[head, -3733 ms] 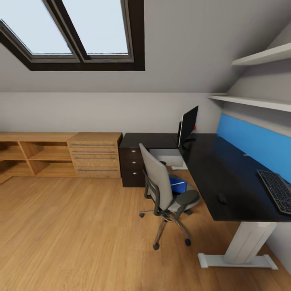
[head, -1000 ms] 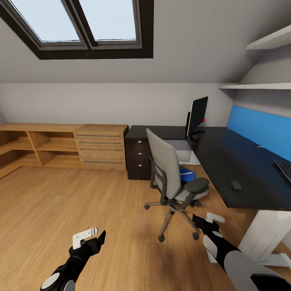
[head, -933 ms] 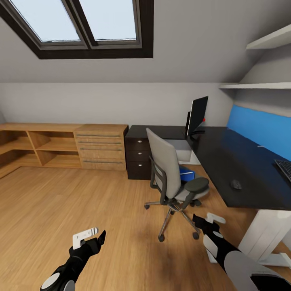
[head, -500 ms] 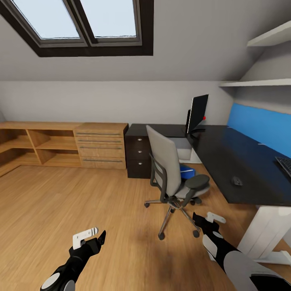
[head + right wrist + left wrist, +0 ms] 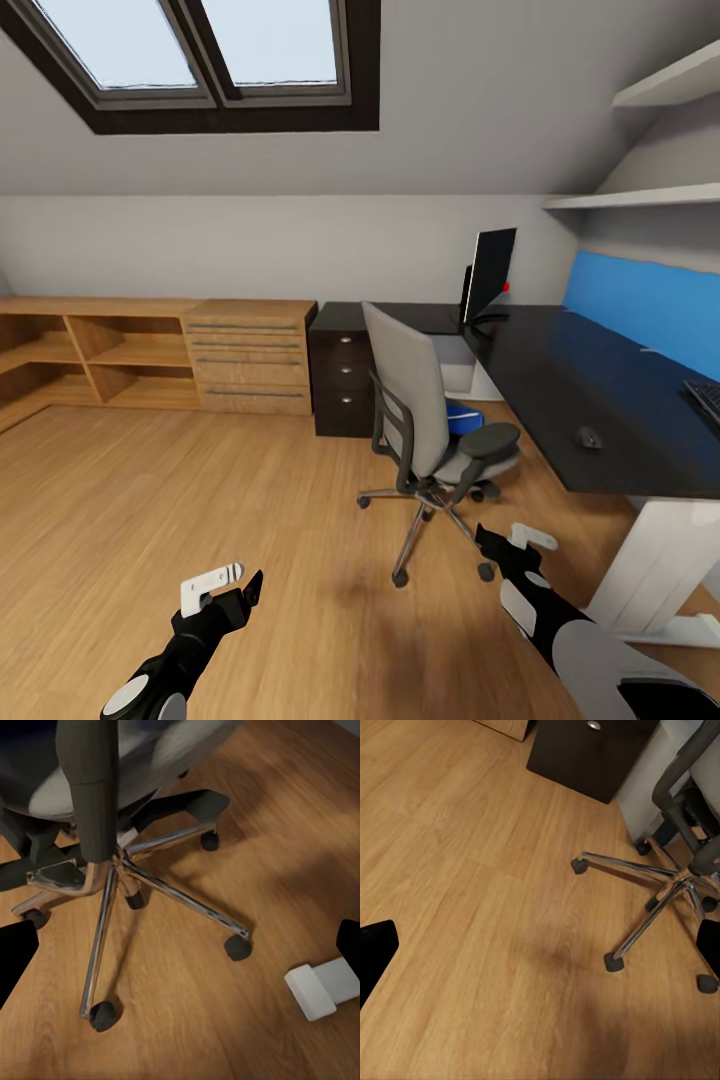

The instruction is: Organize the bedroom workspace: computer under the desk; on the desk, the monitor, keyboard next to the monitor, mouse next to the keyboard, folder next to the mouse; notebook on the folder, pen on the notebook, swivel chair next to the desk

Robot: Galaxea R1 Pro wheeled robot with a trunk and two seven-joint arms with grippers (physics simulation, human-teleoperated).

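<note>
Bedroom, attic type: one skylight (image 5: 205, 55) with two panes set in the sloped ceiling, oak plank floor (image 5: 150, 500), pale grey walls.

One desk (image 5: 560, 390), L-shaped, glossy black top, along the right wall under one blue wall panel (image 5: 650, 305). One dark drawer unit (image 5: 342, 375) at its far end with three round silver knobs visible. One white desk leg (image 5: 660, 580) near the robot; its foot end also appears in the right wrist view (image 5: 326, 986).

Low oak cabinets (image 5: 150, 355) along the back wall: open shelves plus one block of four drawers. Two white wall shelves (image 5: 650, 140) above the desk.

One swivel chair (image 5: 425, 420), grey back toward the camera, standing on the floor just beside the desk's front edge, not tucked in. Chrome star base (image 5: 660, 881) on casters; five casters countable in the left wrist view.

One monitor (image 5: 490, 275), upright at the far end of the desk top, seen nearly edge-on, red dot at the lower corner.

One computer (image 5: 452, 365), pale box under the desk behind the chair, mostly hidden.

One folder (image 5: 462, 418), bright blue, on the chair seat, partly covered by the backrest.

One keyboard (image 5: 706, 398), only a corner in frame, on the desk top at the right edge.

One mouse (image 5: 588, 437), on the desk top, apart from the keyboard.

Left gripper (image 5: 228, 588): low over bare floor, fingers spread, holding nothing. Right gripper (image 5: 508, 545): low, near a chair caster; fingers probably apart, judging by the right wrist view, nothing between them.
</note>
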